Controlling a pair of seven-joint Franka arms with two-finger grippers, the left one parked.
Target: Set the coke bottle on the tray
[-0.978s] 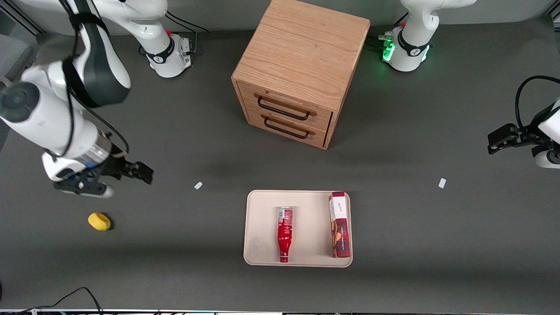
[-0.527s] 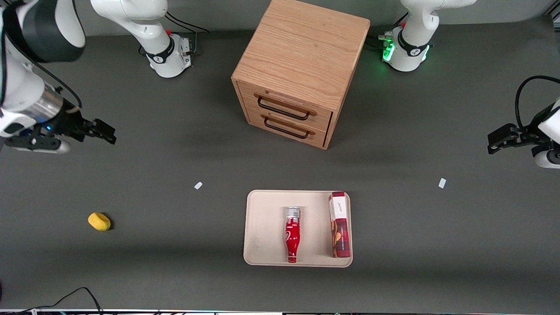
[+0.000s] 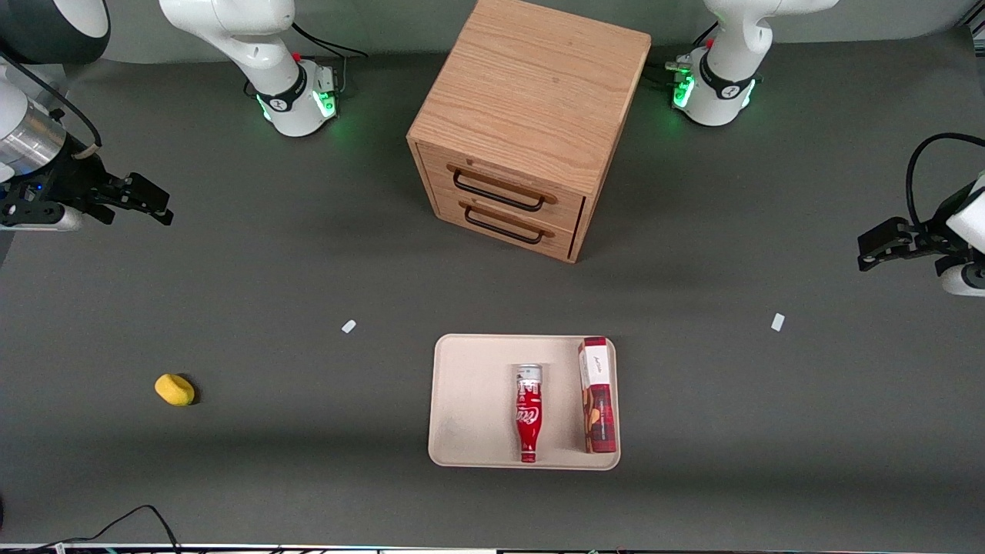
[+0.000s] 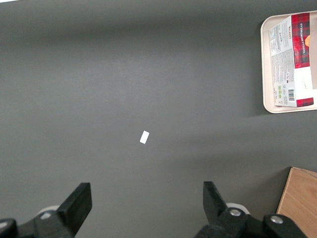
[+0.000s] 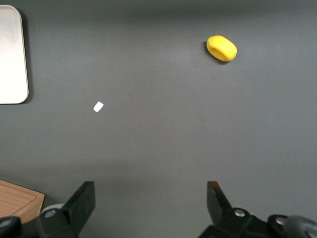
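Hovering well apart from the tray (image 3: pixel 454 400) at our working arm's end of the table, our gripper (image 3: pixel 142 201) hangs released, holding nothing; the coke bottle (image 3: pixel 528 414) lies on the tray, long axis running toward the front camera, just beside the snack box (image 3: pixel 598 394); we judge placement done.

Coke bottle (image 3: pixel 528 415) on tray (image 3: pixel 469 400): rolled sideways across tray floor, from tray centre toward snack box (image 3: pixel 598 395); now just beside box, white script turned up into view, cap end toward front camera.

Gripper (image 3: pixel 146 204): risen and pulled back from lower left of frame near yellow object (image 3: pixel 175 389) to upper left edge; fingers spread, empty.

Working arm's base light (image 3: pixel 329 104): now green.
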